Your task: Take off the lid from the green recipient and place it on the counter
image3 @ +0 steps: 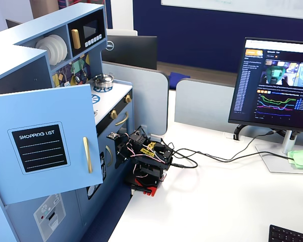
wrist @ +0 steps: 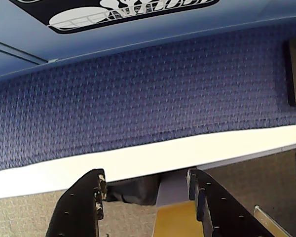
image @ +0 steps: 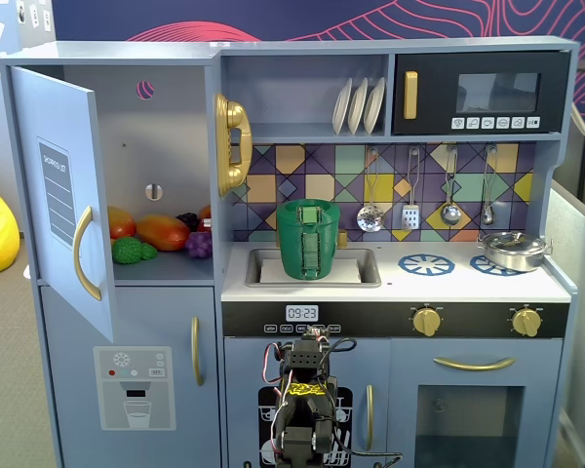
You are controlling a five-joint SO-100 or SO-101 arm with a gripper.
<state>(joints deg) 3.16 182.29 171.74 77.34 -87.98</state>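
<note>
Fixed view, front-on: green jar [image: 308, 240] stands upright in the sink [image: 356, 266], centre of frame, ribbed handle facing the cam. Lid [image: 308, 205] sits on top of the jar, closed. White counter [image: 448, 283] runs right of the sink w/ two blue burner prints; silver pot [image: 515, 250] sits on the far-right print, well apart from the jar. Fridge door [image: 66, 195] hangs open at left, toy fruit [image: 156, 234] on the shelf inside. Arm [image: 305, 405] is folded low at bottom centre, in front of the cabinet, well below counter level.

Wrist view: gripper [wrist: 147, 190] enters from the bottom edge, two black fingers [wrist: 86, 197] parted w/ a moderately wide gap, nothing between them. Beyond them: blue textured mat, white strip, blue cabinet panel at top. Jar & lid not in frame.

Other fixed view, side-on: arm [image3: 144, 161] sits folded on the white table, centre, just beside the kitchen front. Open door w/ shopping list [image3: 40, 146] fills the left & hides the sink area, so jar can't be seen. Pot [image3: 104, 80] shows upper left. Monitor [image3: 278, 83] at right.
</note>
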